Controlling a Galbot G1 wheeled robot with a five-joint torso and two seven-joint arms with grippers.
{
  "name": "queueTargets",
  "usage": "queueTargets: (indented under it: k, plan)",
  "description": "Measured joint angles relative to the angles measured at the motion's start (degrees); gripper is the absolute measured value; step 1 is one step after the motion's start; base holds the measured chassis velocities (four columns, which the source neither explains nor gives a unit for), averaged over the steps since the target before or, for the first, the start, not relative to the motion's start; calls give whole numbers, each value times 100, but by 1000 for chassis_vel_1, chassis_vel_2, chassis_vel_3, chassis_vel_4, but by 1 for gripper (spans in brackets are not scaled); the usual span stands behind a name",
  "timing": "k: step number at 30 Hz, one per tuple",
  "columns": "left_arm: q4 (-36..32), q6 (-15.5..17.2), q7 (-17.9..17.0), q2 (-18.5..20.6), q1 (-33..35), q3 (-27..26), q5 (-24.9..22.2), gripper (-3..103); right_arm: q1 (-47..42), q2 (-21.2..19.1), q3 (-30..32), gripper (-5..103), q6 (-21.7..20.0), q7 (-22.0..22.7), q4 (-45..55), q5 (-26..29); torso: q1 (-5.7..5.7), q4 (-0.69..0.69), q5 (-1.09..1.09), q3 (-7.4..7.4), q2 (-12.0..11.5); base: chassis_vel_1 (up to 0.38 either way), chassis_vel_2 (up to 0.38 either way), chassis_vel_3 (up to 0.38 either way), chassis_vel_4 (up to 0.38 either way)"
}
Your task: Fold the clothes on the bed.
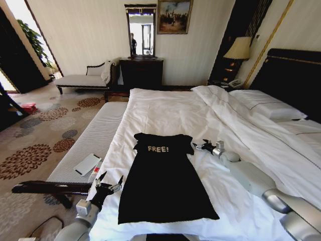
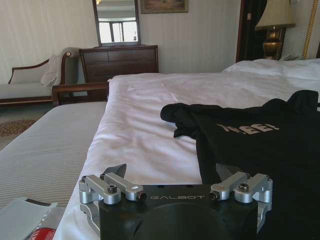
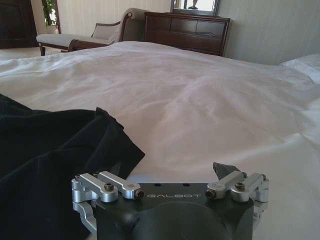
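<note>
The black "FREE!" top (image 1: 163,178) is lying spread flat, face up, on the white duvet (image 1: 170,108) near the foot of the bed (image 1: 235,125), its collar pointing toward the dresser and its hem toward the robot. It is lying smooth and fully opened, which judging by the task is the layout a fold starts from: both sleeves and both side edges are exposed and reachable.

The left gripper (image 1: 109,182) is hovering just beside the top's left edge, about level with the lower body of the garment and over the edge of the duvet. Its jaws are spread wide, and in the left wrist view the fabric is lying just ahead of the open fingers (image 2: 122,172), nothing between them.

The right gripper (image 1: 205,147) is moving low by the top's right sleeve, just off its tip. Its jaws are also spread, one dark fingertip (image 3: 222,169) showing over bare duvet, with the sleeve cloth lying just beside it, not pinched.

The two arms are flanking the top on opposite sides, seemingly so each can take an edge. No fold is made yet.
</note>
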Motion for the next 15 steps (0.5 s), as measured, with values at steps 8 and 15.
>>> queueTargets:
  k: [8,15]
  plan:
    - [125,-38,45,-24,-59,30,-14,100,58,3,-145,100,-211,188,567,154,0,-1,0,0,0,0,0,0,0]
    - [122,-39,65,-21,-83,27,-52,100,86,124,-473,100,-260,273,799,-109,0,1,1,0,0,0,0,0,0]
